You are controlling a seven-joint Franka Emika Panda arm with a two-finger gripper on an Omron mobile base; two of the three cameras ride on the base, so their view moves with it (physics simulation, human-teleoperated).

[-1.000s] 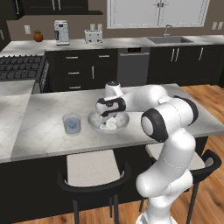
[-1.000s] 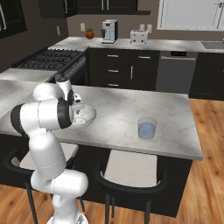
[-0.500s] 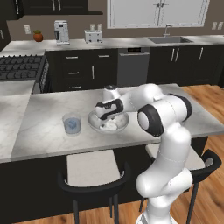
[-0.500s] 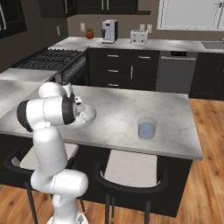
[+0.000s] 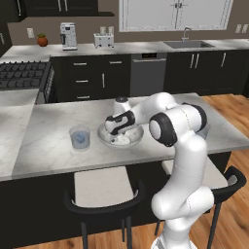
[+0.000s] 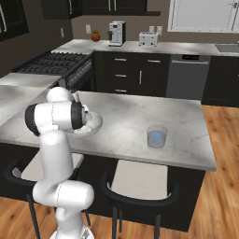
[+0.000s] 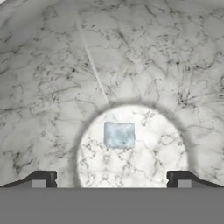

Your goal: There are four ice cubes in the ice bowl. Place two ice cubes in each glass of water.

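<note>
The ice bowl sits mid-counter, mottled grey-white, and its wall surrounds the hand view. One pale-blue ice cube lies on the bowl's lighter floor, just ahead of my gripper and centred between the fingertips. The gripper is open, reaching down into the bowl, touching nothing. One glass of water stands left of the bowl. The other glass stands right of the bowl, apart from the arm. Other cubes show inside the glasses.
The counter is a marble island with two dark stools at its near edge. A stove, cabinets, a coffee machine and a toaster stand behind, across the aisle.
The hand has dipped slightly lower and leftward into the bowl, and the elbow has shifted. The bowl and glasses have stayed put.
</note>
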